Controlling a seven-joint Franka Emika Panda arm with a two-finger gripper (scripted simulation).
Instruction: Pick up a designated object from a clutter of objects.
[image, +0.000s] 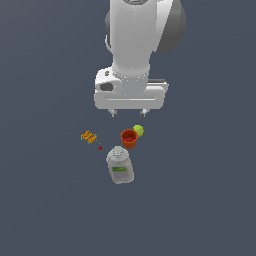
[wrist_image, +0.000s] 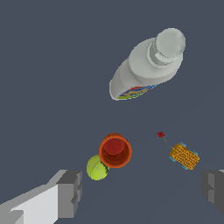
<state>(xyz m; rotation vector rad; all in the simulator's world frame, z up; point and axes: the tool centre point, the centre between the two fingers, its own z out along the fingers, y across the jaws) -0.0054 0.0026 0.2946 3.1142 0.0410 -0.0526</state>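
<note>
Jaws (wrist_image: 142, 188) hang spread above ball (wrist_image: 96, 168), which touches cup (wrist_image: 115, 150).

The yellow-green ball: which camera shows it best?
The wrist view: the yellow-green ball appears large, round and mostly whole, touching the orange-red cup. In the exterior view it is only a tiny patch partly hidden behind the cup.

The small yellow-green ball (image: 138, 130) (wrist_image: 96, 168) is sitting on the floor, touching the upright orange-red cup (image: 129, 138) (wrist_image: 115, 150) at the cup's 1 o'clock in the exterior view; the bottle (image: 120, 166) (wrist_image: 146, 66) is standing at 6, the orange block (image: 89, 137) (wrist_image: 184, 156) at 9.
</note>
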